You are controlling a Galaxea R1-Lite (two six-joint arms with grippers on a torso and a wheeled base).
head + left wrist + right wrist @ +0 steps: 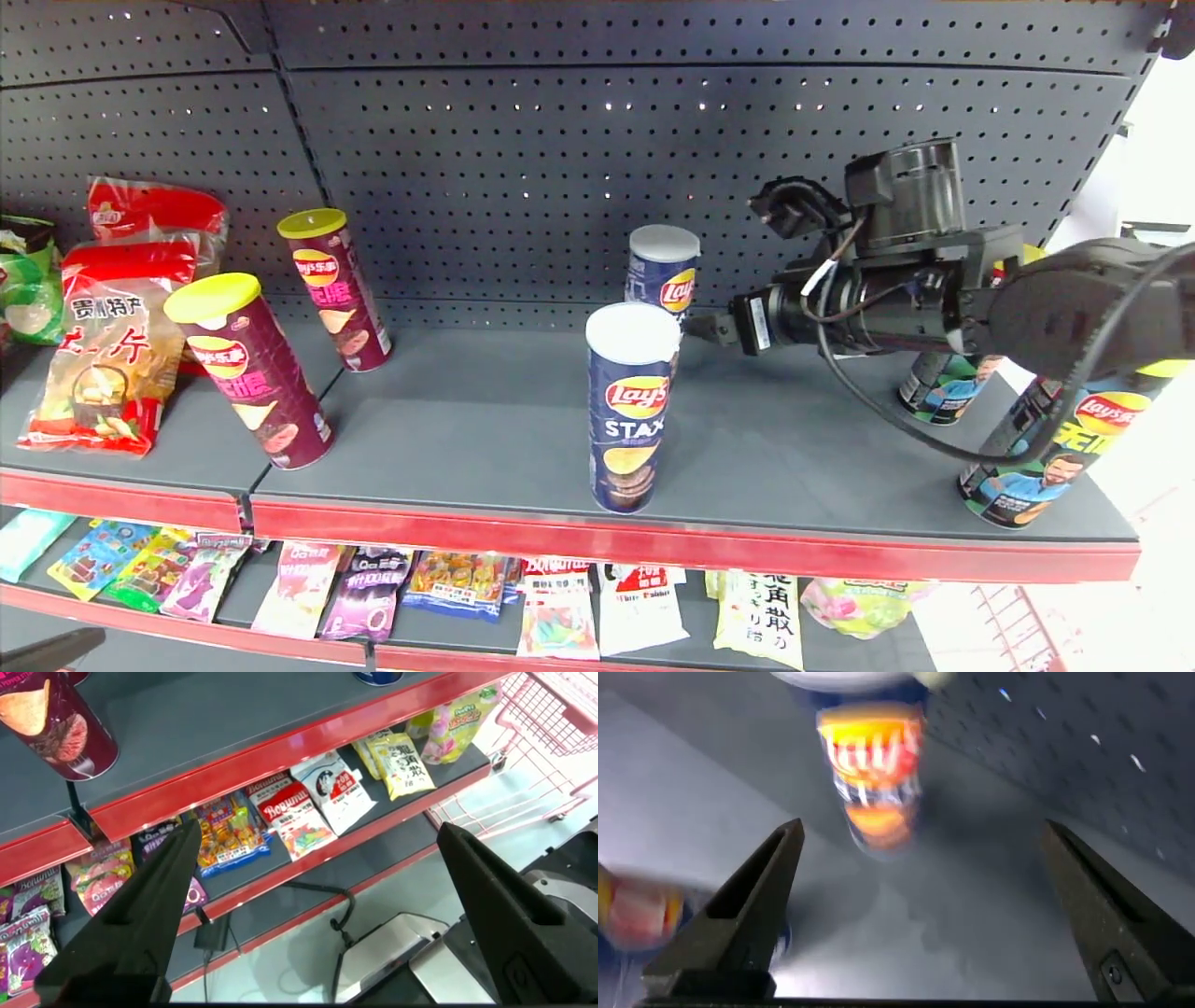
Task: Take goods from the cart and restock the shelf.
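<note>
Two blue chip cans stand upright on the grey shelf board (485,420). The front blue can (633,411) is near the red front edge, and the back blue can (663,269) stands close to the pegboard. My right gripper (702,329) hangs over the shelf just right of the back can, open and holding nothing. In the right wrist view the back blue can (873,775) stands ahead of the open right gripper (923,831), apart from both fingers. My left gripper (318,831) is open and empty, low in front of the lower shelf; the pink cart (561,728) stands beside it.
Two purple cans (250,373) (334,289) and red snack bags (112,364) fill the shelf's left. Green cans (1046,467) (943,387) stand under my right arm at the right end. Several snack bags (308,803) line the lower shelf. Free board lies between the purple and blue cans.
</note>
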